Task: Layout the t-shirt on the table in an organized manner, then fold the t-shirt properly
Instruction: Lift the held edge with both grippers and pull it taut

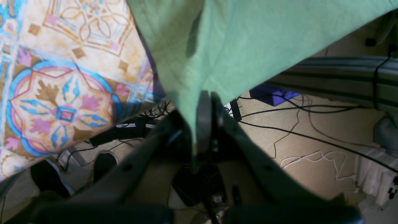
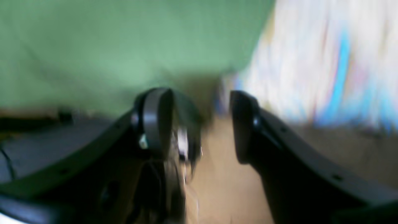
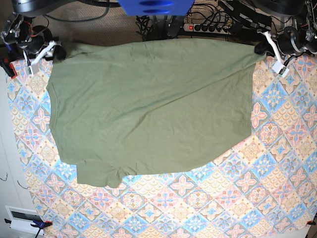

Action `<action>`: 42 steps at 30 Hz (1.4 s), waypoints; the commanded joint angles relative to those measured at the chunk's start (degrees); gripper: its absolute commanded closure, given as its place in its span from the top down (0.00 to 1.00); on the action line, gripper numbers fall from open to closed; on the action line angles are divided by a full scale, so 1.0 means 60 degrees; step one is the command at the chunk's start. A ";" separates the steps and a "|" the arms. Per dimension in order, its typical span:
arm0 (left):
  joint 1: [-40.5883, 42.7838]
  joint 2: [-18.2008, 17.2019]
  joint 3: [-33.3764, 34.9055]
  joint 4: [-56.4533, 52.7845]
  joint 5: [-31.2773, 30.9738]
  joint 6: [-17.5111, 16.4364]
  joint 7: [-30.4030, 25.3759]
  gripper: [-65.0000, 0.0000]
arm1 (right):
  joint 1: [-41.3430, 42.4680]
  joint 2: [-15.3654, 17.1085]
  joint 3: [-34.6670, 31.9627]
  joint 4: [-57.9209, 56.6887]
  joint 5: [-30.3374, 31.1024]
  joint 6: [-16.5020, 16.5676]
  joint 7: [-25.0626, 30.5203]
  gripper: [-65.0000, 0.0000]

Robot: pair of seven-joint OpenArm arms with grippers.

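Layout step in hand. Olive-green short-sleeved cotton t-shirt [image 3: 148, 109] lying spread across far half of tile-patterned desk [image 3: 223, 198], lower left corner rumpled. Left pincer [image 1: 205, 124] clamping shirt corner at far desk edge. Right pincer [image 2: 202, 124] standing wide, holding nothing, beside opposite corner. Next move, by judgement: closing right pincer on opposite corner, stretching shirt flat between both.

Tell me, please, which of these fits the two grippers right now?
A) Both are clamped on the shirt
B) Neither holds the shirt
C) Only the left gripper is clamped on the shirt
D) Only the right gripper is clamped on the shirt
C: the left gripper pinches a corner of the t-shirt, while the right gripper stands open with nothing between its fingers.
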 commanded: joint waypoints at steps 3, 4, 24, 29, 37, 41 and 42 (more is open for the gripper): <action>0.0040 -0.0185 -0.0099 0.0113 -0.0146 -0.0017 -0.0101 0.00 | -0.0157 0.0107 0.0068 0.0061 0.0019 0.0028 -0.0152 0.46; 0.0040 -0.0185 -0.0099 0.0113 -0.0146 -0.0017 -0.0101 0.00 | -0.0157 0.0107 0.0053 0.0061 0.0019 0.0028 -0.0152 0.46; 0.0040 -0.0170 -0.0099 0.0113 -0.0161 -0.0017 -0.0101 0.00 | -0.0231 0.0137 -0.0694 0.0134 0.1015 0.0028 -0.0650 0.01; 0.0040 -0.0229 0.0150 0.0157 -0.0131 -0.0017 -0.0057 0.00 | -0.0773 0.0444 -0.0255 0.0251 0.1851 0.0028 -0.0738 0.02; 0.0128 -0.0448 0.0297 0.0157 -0.0102 -0.0017 -0.0072 0.00 | -0.1813 0.0928 0.0302 0.0749 0.1953 0.0028 -0.0738 0.02; 0.0128 -0.0551 0.0297 0.0157 -0.0102 -0.0017 -0.0057 0.00 | -0.2033 0.1191 0.0258 0.0749 0.2246 0.0028 -0.0753 0.02; 0.0128 -0.0551 0.0297 0.0157 -0.0102 -0.0017 -0.0057 0.00 | -0.2047 0.1279 0.0244 0.0749 0.2319 0.0028 -0.0753 0.02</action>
